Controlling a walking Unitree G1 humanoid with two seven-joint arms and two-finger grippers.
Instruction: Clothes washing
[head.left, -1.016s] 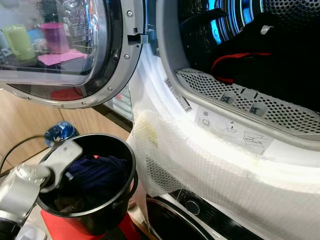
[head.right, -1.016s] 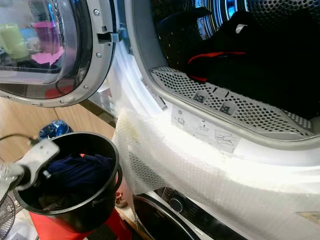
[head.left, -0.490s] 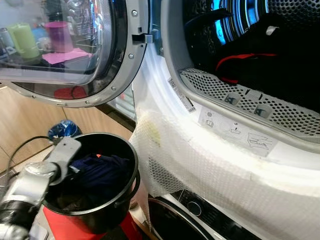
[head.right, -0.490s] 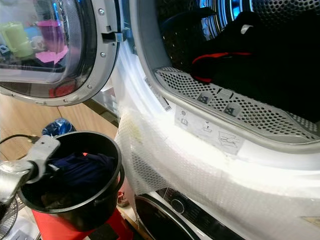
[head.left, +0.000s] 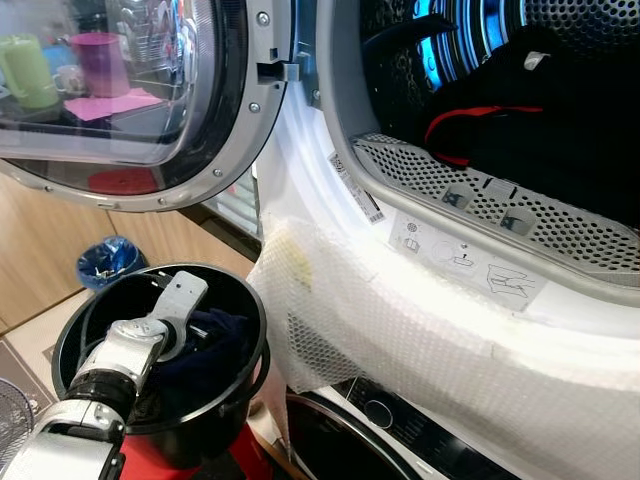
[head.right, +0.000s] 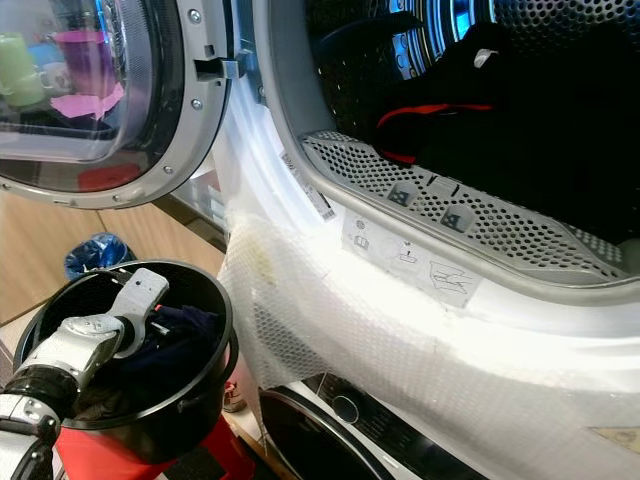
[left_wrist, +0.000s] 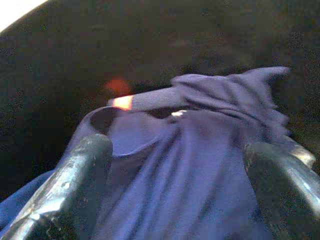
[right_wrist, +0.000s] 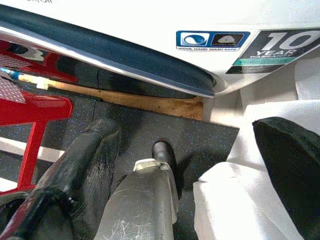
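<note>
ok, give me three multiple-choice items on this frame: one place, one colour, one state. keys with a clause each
1. Where is the left gripper?
A. inside the drum
B. inside the black bucket
C. on the dryer door

2. What colour is the garment in the bucket?
A. dark blue
B. white
C. yellow

3. What state is the dryer door in?
A. shut
B. removed
C. swung open

Key:
1 B: the head views show the left arm reaching down into the black bucket.
2 A: the wrist view shows dark blue garment between the two fingers, which stand apart.
3 C: the dryer door stands open to the left and the drum with dark clothes is exposed.
</note>
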